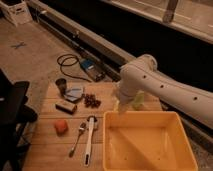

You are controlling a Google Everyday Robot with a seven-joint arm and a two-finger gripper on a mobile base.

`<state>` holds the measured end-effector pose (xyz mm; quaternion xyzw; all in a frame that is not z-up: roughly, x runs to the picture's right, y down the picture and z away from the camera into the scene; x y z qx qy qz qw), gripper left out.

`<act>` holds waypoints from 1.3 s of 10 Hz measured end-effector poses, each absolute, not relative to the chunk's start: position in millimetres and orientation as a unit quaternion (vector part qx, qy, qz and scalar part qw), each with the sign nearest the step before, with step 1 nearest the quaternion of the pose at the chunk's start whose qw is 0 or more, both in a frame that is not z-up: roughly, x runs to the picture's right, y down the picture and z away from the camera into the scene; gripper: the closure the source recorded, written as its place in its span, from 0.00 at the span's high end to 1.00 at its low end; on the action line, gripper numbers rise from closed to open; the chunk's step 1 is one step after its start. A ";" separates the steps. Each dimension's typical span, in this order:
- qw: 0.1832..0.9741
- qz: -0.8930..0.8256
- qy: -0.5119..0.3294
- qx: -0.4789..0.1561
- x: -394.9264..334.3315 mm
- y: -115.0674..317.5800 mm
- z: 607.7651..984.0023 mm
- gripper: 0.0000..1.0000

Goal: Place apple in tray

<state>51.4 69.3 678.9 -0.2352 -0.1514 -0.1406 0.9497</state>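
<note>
The tool (121, 106), its grip unreadable, hangs at the tray's (150, 114) far rim; the apple (61, 126) lies well left of it on the desk (47, 152).

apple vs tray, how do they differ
The apple is a small orange-red lump; the tray is a big yellow bin. The apple lies at the table's left, the tray at its right. The gripper hangs by the tray's far rim, away from the apple. Both rest on the table.

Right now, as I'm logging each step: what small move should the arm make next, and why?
Probably bring the gripper across toward the apple. The apple lies on the wooden table, outside the tray, while the gripper hangs near the tray's far rim, well apart from the apple.
</note>
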 end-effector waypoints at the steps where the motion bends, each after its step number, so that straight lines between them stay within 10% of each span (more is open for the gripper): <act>1: 0.950 -0.146 -0.156 -0.229 37.6 65.8 679.0 0.65; 13: 0.897 -0.259 -0.264 -0.242 -165.4 92.7 692.3 0.65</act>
